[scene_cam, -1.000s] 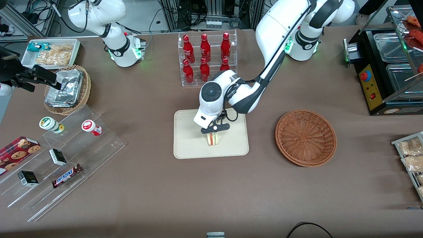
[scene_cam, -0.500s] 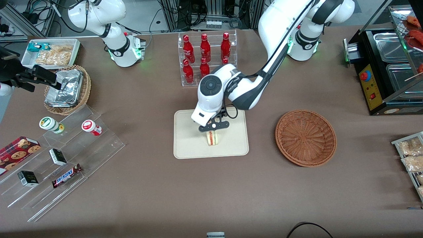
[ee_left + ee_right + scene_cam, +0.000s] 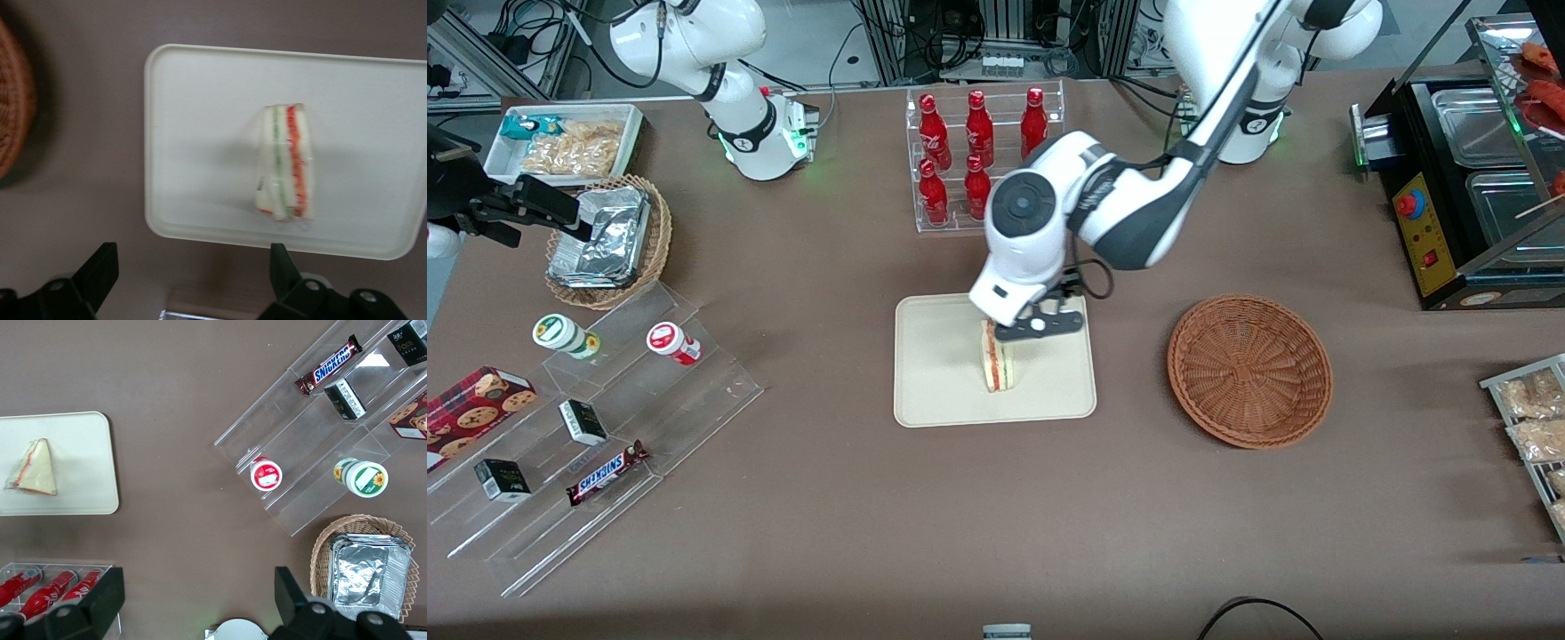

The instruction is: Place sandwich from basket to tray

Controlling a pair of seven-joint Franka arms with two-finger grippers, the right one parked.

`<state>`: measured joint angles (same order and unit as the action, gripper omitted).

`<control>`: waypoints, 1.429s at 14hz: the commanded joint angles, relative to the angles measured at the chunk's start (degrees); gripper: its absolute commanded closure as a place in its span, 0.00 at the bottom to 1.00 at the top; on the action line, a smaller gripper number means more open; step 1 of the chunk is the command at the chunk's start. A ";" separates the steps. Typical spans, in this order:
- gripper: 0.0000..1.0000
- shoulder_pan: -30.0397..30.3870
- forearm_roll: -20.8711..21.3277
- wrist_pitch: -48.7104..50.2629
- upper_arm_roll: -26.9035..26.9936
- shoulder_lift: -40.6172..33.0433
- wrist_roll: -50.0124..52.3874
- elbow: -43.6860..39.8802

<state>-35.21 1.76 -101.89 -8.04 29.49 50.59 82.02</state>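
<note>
Sandwich [image 3: 996,367] stands on edge on the tray [image 3: 934,391], well apart from the empty basket [image 3: 1249,369], its long axis running near-to-far from the front cam. Gripper [image 3: 1039,327] hangs above its farther end, offset toward the working arm's end, fingers [image 3: 100,273] spread wide, holding nothing. Sandwich sits below and clear of them; placement looks done, so prob. just retreat upward.

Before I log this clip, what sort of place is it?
Likely a lab mock-up of a snack counter: a rack of red bottles, tiered candy shelves, a sandwich on a tray. The open claw hangs above the tray.
</note>
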 commanded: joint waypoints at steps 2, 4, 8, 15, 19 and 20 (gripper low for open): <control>0.00 2.34 0.70 6.18 2.23 -5.39 -1.10 3.75; 0.00 3.39 0.70 5.74 4.61 -9.52 -2.50 8.84; 0.00 7.69 0.78 5.83 5.58 -15.50 -10.58 15.26; 0.00 20.86 2.19 11.53 5.15 -26.40 -26.22 21.96; 0.00 29.57 2.19 18.21 2.07 -30.36 -40.98 21.43; 0.00 31.68 2.19 19.00 0.76 -31.07 -42.83 21.34</control>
<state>-6.72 3.33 -84.21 -4.49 1.42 11.33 101.74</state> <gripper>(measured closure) 0.000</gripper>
